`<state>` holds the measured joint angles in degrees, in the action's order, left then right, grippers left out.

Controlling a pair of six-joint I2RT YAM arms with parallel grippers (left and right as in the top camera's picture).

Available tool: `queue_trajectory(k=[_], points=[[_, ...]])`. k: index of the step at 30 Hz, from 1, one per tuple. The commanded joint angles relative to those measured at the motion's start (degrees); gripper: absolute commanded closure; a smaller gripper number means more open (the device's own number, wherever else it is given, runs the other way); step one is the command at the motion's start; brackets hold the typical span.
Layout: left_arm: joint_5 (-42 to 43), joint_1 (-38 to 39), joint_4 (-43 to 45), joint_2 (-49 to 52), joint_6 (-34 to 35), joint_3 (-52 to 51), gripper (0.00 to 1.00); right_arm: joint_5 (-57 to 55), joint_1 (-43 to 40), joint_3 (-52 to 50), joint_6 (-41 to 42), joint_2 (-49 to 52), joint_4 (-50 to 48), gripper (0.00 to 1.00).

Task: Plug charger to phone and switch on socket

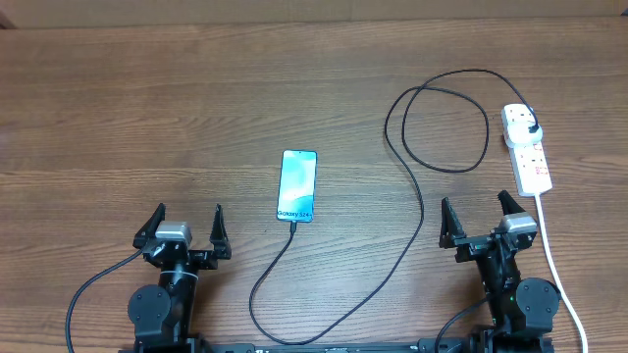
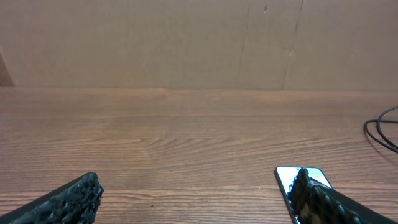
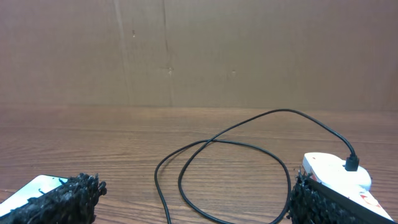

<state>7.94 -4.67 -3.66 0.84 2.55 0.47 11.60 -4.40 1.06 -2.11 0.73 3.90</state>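
The phone (image 1: 298, 185) lies flat mid-table, its blue-teal screen lit; it also shows in the left wrist view (image 2: 292, 179) and the right wrist view (image 3: 34, 188). The charger cable (image 1: 417, 221) has its tip at the phone's near edge (image 1: 292, 225), loops right, and ends in a black plug (image 1: 531, 129) seated in the white socket strip (image 1: 528, 149), seen also in the right wrist view (image 3: 333, 170). My left gripper (image 1: 183, 233) is open and empty, left of the phone. My right gripper (image 1: 481, 223) is open and empty, near the strip.
The strip's white cord (image 1: 557, 275) runs toward the front right edge past my right arm. A brown cardboard wall (image 2: 199, 43) stands along the table's far side. The black cable's loop (image 3: 230, 180) lies in front of my right gripper.
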Motion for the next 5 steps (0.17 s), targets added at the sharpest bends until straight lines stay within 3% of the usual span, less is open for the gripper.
queue_trajectory(k=[1,5], points=[[0.2,-0.6,-0.1,-0.6,-1.3,-0.2,0.0,-0.4,0.3,-0.6,0.2,-0.6,-0.2,0.0],[0.2,-0.6,-0.1,-0.6,-1.3,-0.2,0.0,-0.4,0.3,-0.6,0.2,-0.6,-0.2,0.0]])
